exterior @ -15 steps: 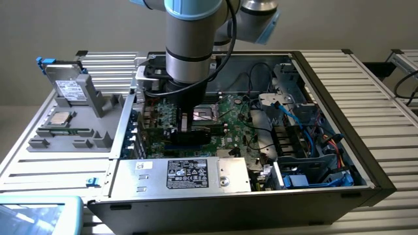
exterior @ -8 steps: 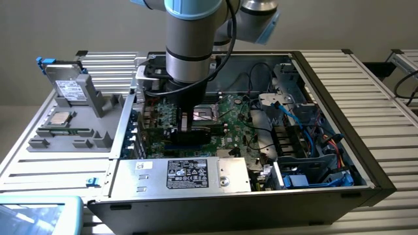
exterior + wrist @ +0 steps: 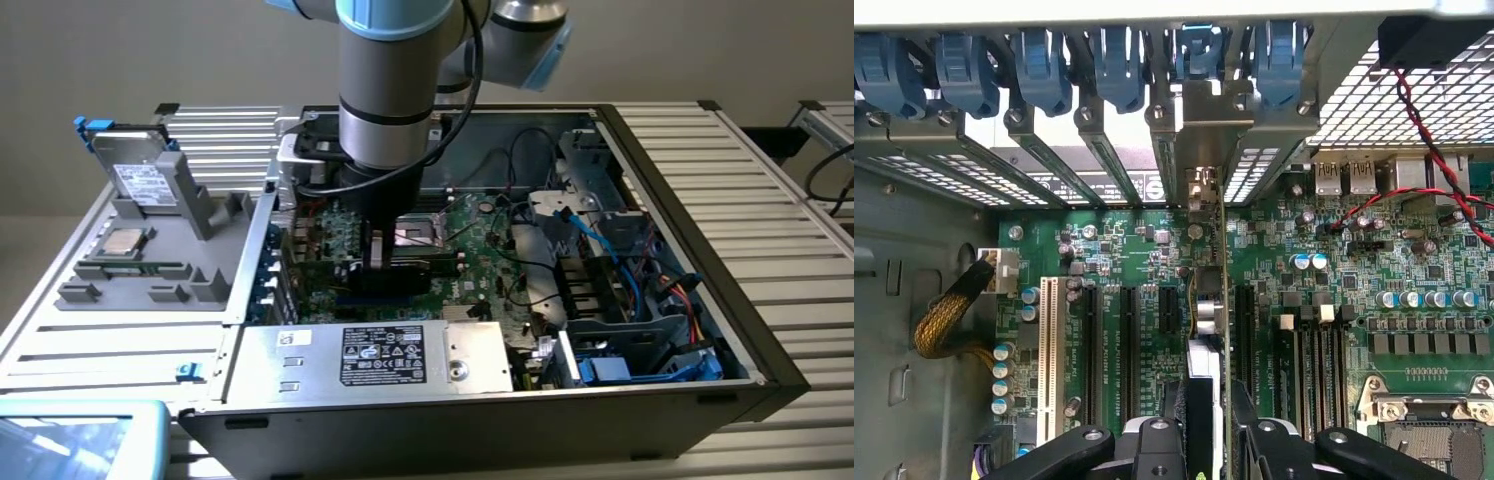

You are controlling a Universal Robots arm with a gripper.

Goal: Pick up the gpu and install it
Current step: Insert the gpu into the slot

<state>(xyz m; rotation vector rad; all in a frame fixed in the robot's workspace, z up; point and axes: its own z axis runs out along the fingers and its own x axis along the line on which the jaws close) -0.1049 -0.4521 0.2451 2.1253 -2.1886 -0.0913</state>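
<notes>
Gpu (image 3: 1220, 300) stands on edge inside the open computer case (image 3: 694, 300), held upright between the gripper's (image 3: 1209, 420) two black fingers (image 3: 1254, 435), which pinch the card from either side. In the wrist view the card is seen almost edge-on, as a thin green line with the black cooler on one face; its long axis runs from the gripper toward the rear wall of the case, parallel to the expansion slots (image 3: 1122, 340) on the motherboard (image 3: 1334, 300). Its silver end bracket (image 3: 1200, 185) points at the row of slot openings, beneath the blue retention clips (image 3: 1119, 65). Whether the lower edge is seated in a slot cannot be told.

The exterior view gives the wider setting: the gpu (image 3: 400, 268) appears as a dark block below the arm (image 3: 394, 90), low over the motherboard near the middle of the case, with the silver power supply (image 3: 387, 352) along the near side and blue cables (image 3: 627, 240) to the exterior view's right. On the exterior view's left, outside the case, a grey fixture (image 3: 147, 265) holds a drive box (image 3: 134, 165), a processor (image 3: 128, 240) and a memory stick (image 3: 134, 267). The wrist view alone reveals the yellow sleeved cable (image 3: 949, 315) and the red and black twisted wires (image 3: 1434, 150).
</notes>
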